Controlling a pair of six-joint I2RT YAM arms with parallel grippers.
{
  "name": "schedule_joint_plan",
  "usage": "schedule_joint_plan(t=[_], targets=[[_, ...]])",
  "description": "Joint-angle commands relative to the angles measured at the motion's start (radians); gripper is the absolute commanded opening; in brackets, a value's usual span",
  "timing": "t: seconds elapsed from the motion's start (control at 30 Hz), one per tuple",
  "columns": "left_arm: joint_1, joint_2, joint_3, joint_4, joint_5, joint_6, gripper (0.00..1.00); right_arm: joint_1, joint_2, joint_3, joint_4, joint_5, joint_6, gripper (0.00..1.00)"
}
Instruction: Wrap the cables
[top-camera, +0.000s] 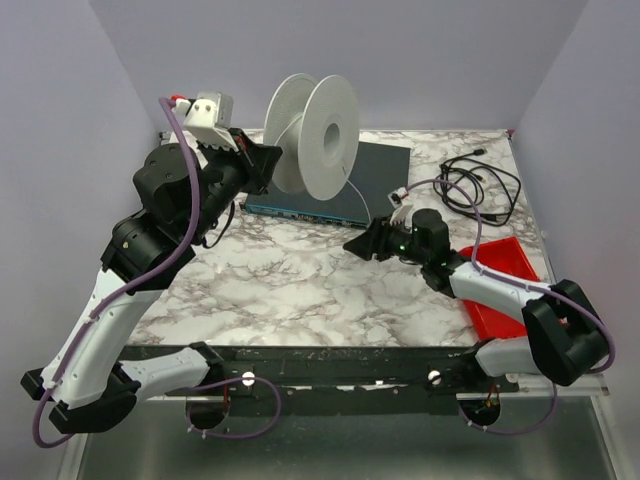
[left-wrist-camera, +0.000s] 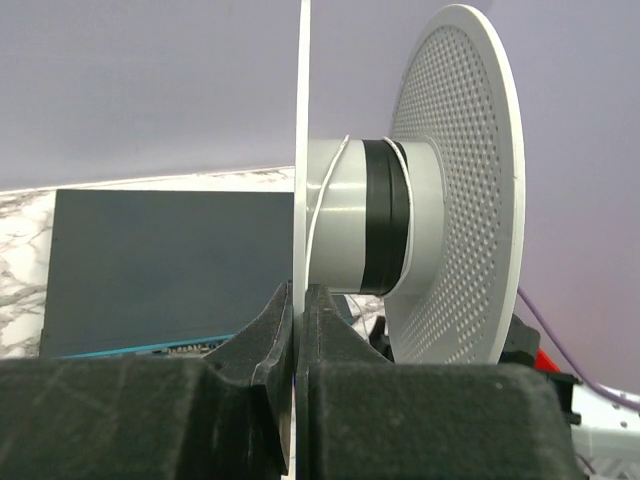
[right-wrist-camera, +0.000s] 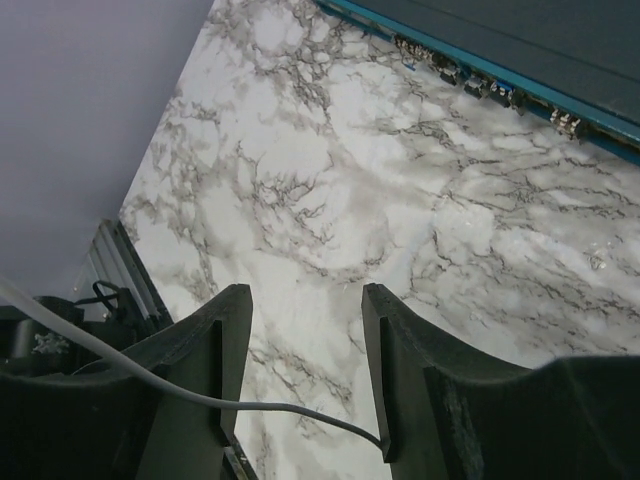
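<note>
Marble table (top-camera: 300, 280) spreads wide beneath the right gripper (right-wrist-camera: 305, 370), jaws half apart, the wire (right-wrist-camera: 270, 408) trailing loosely across the gap, while the left gripper (left-wrist-camera: 299, 300) pinches the upright spool's (top-camera: 330, 130) flange, wire looped round its hub near the back wall.

Pale lilac far wall (top-camera: 420, 50), matching left wall (top-camera: 50, 140) and right wall (top-camera: 595, 110), white grey-veined marble worktop (top-camera: 290, 290), dark rail (top-camera: 340, 362) along its near edge, soft even light

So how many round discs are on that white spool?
2. One disc is edge-on to the left wrist camera, pinched in the left gripper. The other disc, perforated, sits at the far end of the hub. None seems hidden.
</note>
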Motion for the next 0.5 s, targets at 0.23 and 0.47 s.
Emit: schedule_joint_plan(t=[0.23,0.47], targets=[[0.005,-0.013,-0.003,0.123,-0.192,-0.057,0.0,0.024,-0.106,-0.121,0.057,-0.031,0.075,0.55],[0.008,-0.004,-0.035,0.146,-0.266,-0.069,0.0,0.041,-0.183,-0.141,-0.025,0.014,0.072,0.38]])
